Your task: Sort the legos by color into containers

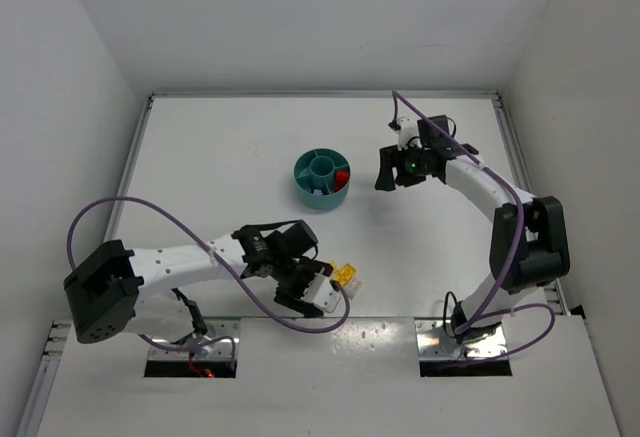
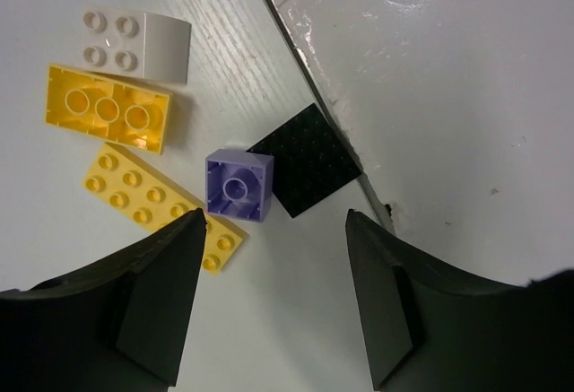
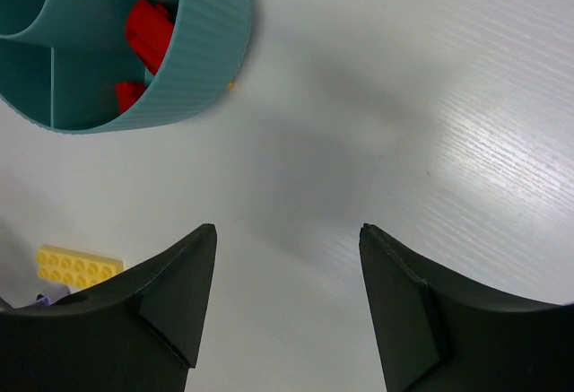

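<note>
Near the tabletop (image 1: 230,157) front edge, my left hand (image 2: 273,222) hangs released over the purple lego (image 2: 239,186), yellow legos (image 2: 108,109) beside it. Next I'd lower, clench it, carry it to the teal dish (image 3: 206,42) holding red legos (image 3: 148,29). My right hand (image 3: 287,230) hovers released, empty.

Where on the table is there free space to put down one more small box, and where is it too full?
Bare table lies between the teal dish and the left wall, and behind the dish up to the back edge. Crowded: the near edge at the left pincer, where loose bricks lie together.
</note>
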Robot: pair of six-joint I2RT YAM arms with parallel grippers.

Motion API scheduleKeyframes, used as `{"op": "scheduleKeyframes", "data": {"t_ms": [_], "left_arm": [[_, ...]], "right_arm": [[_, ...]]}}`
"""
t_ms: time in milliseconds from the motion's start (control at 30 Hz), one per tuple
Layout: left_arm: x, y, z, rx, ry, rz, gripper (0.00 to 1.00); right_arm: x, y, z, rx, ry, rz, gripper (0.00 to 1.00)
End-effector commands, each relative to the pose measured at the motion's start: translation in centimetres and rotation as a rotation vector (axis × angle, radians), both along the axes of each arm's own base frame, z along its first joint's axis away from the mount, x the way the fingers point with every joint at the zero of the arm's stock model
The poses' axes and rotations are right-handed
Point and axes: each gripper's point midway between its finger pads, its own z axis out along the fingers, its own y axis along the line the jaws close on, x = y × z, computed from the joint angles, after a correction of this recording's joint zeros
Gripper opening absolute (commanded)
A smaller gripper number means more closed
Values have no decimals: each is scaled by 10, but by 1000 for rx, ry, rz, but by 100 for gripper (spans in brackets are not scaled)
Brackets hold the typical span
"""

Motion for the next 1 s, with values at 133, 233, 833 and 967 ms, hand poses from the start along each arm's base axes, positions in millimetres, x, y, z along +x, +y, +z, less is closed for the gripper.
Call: {"op": "scheduleKeyframes", "data": {"t_ms": [133, 233, 833, 967], "left_arm": [[4, -24, -1, -60, -39, -48, 70], [5, -27, -5, -57, -28, -34, 70], [18, -43, -28, 5, -4, -11, 57], [23, -40, -36, 19, -31, 14, 47]], "right_arm": [[0, 1, 18, 22, -73, 17, 65], [0, 1, 18, 22, -73, 17, 65], [-1, 0, 24, 23, -104, 24, 65], [-1, 0, 24, 23, -104, 24, 65]]}}
